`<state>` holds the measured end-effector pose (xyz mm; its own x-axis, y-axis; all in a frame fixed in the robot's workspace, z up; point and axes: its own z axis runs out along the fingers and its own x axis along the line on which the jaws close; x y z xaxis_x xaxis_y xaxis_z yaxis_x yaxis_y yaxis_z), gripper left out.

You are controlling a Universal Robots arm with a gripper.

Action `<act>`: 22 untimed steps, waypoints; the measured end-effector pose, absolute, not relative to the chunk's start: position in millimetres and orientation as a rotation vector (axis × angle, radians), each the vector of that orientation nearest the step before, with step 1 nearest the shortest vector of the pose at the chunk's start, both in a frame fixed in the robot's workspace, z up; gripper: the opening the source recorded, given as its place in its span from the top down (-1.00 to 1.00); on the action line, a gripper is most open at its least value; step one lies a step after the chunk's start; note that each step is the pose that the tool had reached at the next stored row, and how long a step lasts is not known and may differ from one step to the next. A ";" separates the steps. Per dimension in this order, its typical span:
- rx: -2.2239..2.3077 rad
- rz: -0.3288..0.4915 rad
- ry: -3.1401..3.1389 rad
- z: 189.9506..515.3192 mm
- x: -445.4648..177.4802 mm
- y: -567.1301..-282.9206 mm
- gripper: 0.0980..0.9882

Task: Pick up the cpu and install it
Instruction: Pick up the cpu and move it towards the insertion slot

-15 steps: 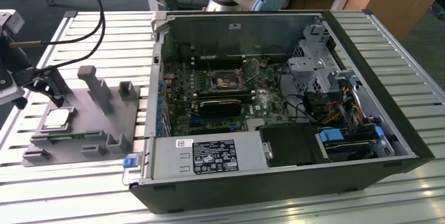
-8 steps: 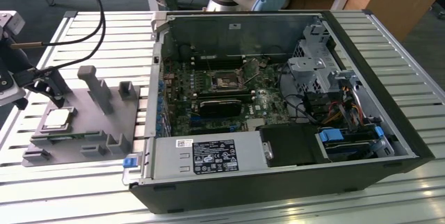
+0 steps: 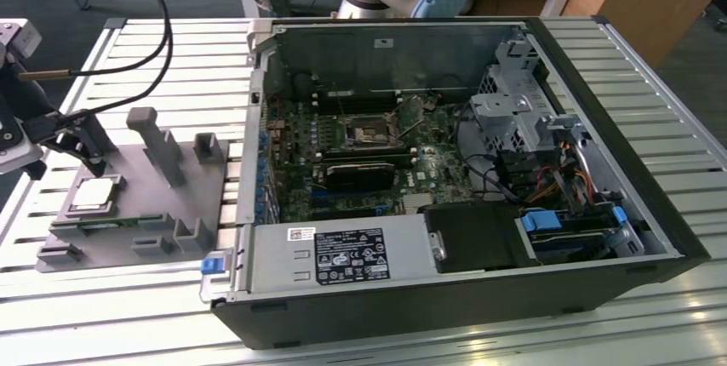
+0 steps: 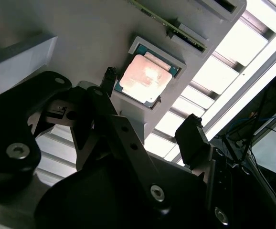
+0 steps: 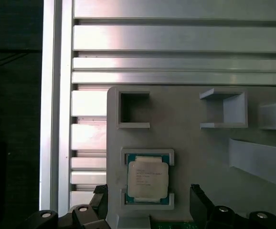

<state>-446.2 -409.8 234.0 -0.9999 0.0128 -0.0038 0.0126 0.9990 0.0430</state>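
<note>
cpu (image 5: 147,179) lies flat, metal lid up, in a shallow square pocket of the grey fixture (image 5: 190,157). Not picked yet. The pocket has raised lips on two opposite sides. My read is that they pin the chip at a known pose and leave the other two edges free for a grasp.

My gripper (image 5: 148,194) is released, jaws spread wide. There's one of the fingers (image 4: 191,136) on each free side of the cpu, both clear of it, no contact. Both wrist views put the chip centred between them, so I'd call this lined up over the part. I'm hovering above the pocket; only a short way up.

In the exterior view the fixture sits on the slatted table (image 3: 636,68), at the exterior view's left, just beside the open computer case (image 3: 455,281). The case lies on its side with the panel off, so the motherboard faces up for top-down access. The socket (image 3: 369,132) is near the middle of the board, well apart from the cpu. Its frame looks lifted and I see nothing seated in it. Install side untouched, by my judgement.
</note>
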 end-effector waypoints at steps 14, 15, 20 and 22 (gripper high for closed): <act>0.020 0.068 3.137 229.0 -446.2 -410.0 -0.52; 0.020 0.068 3.137 228.3 -446.2 -410.1 -0.52; 0.019 0.067 3.137 223.2 -446.2 -411.9 -0.52; 0.019 0.068 3.137 221.6 -446.3 -412.2 -0.52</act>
<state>-446.3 -412.2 221.6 -0.9999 0.0123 -0.0039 0.0121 0.9990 0.0430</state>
